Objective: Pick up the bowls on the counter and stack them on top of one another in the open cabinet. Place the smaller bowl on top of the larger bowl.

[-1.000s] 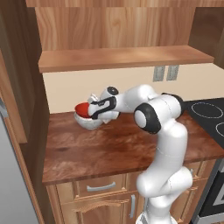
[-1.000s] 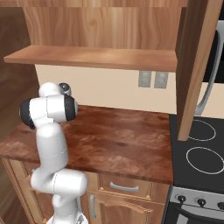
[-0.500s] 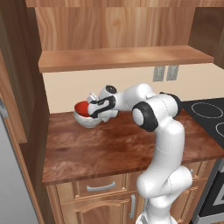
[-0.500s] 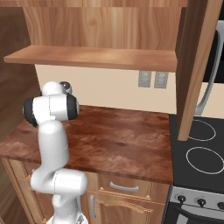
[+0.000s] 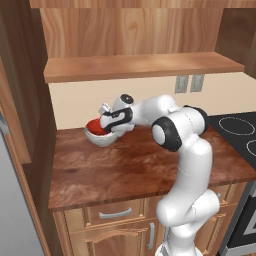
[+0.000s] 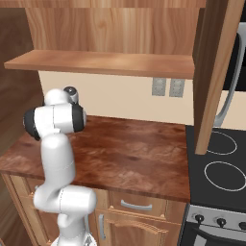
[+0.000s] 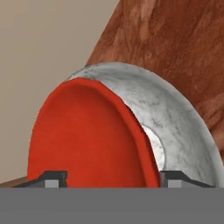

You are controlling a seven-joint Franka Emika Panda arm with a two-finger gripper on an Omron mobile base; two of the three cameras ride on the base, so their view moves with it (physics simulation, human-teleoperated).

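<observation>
At counter's (image 5: pixel 130 165) back left corner, near wall: red bowl (image 5: pixel 95 125) nested in grey bowl (image 5: pixel 101 138). Gripper (image 5: pixel 105 126) over red bowl's rim, jaws spread wide either side, gripping nothing. Cabinet shelf (image 5: pixel 140 66) above.

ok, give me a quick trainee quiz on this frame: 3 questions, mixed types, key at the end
1. True or false: the red bowl sits nested inside the grey bowl.
2. Where does the bowl pair rest? A) on the cabinet shelf B) on the counter C) on the stovetop
3. Fill in: in the hand view, the claw has its two tips standing wide ___, one on each side of the red bowl's rim.

Key: 1 true; 2 B; 3 apart
</observation>
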